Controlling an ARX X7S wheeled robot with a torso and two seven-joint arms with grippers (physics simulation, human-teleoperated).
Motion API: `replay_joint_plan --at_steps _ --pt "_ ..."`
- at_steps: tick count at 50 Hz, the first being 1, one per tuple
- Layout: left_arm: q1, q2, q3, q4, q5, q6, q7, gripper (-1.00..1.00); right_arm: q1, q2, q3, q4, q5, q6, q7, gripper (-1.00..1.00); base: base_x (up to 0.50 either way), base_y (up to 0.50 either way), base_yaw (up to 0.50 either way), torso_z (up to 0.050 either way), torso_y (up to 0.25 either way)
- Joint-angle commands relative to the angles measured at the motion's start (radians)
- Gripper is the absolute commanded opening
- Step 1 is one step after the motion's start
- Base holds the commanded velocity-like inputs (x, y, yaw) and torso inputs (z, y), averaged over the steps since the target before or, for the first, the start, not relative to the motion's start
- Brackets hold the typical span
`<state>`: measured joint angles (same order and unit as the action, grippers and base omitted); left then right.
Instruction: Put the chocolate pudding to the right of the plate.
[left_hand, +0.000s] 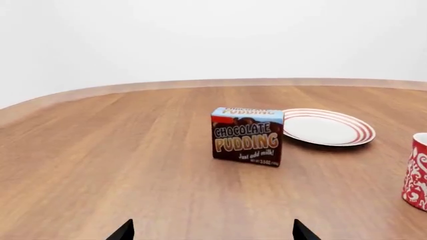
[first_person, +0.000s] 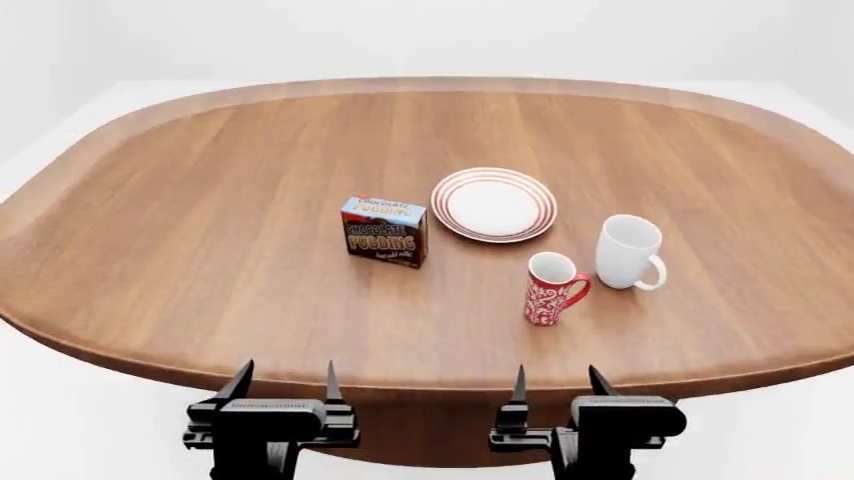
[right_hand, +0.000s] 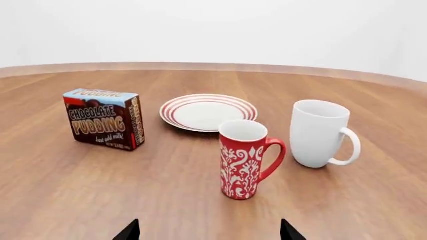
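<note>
Left tool: my left tool (first_person: 283, 380) is hanging at the near edge of the bench (first_person: 187, 230), its two fingers standing apart and holding nothing.
Right tool: my right tool (first_person: 557, 382) is hanging beside it at the same near edge, fingers likewise spread and gripping nothing.
Chocolate pudding: the chocolate pudding (first_person: 384, 231) is standing upright on the bench, lettered face turned toward me, light-blue top up.
Pudding relative to my tools: it is sitting well ahead of both tools, further in on the bench; it is lying ahead of my left tool and slightly to its right, and ahead and off to the left of my right tool. Neither tool is touching it.
Plate: the plate (first_person: 494, 204) is lying flat just beside the pudding, to its right and a little further from me; in the left wrist view the carton's corner is overlapping the plate's rim, so I cannot tell from there whether they touch, while the head view is showing a narrow gap.
Red patterned mug: the red patterned mug (first_person: 550, 288) is standing nearer to me than the plate, ahead of my right tool.
White mug: the white mug (first_person: 629, 251) is standing just right of the red one.
</note>
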<state>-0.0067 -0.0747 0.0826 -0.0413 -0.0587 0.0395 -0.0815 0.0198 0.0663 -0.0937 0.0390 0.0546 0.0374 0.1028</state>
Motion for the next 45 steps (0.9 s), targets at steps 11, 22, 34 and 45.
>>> replay_joint_plan --at_steps 11,22,34,45 --pt "-0.044 -0.046 0.034 0.227 -0.013 -0.277 -0.048 1.00 0.035 0.057 -0.017 -0.227 0.053 0.257 0.025 1.00 0.00 0.00 0.00 0.000 0.000" --pt "-0.245 -0.095 0.008 0.626 -0.108 -0.781 -0.038 1.00 0.220 0.113 0.012 -0.607 0.141 0.750 0.050 1.00 0.00 0.00 0.00 0.000 0.000" --pt "-0.265 -0.092 0.006 0.600 -0.121 -0.779 -0.045 1.00 0.239 0.124 0.024 -0.623 0.158 0.760 0.052 1.00 0.13 0.00 0.00 0.000 0.000" --pt "-0.257 -0.098 0.013 0.580 -0.124 -0.754 -0.049 1.00 0.230 0.128 0.021 -0.611 0.160 0.725 0.051 1.00 0.50 0.00 0.00 0.000 0.000"
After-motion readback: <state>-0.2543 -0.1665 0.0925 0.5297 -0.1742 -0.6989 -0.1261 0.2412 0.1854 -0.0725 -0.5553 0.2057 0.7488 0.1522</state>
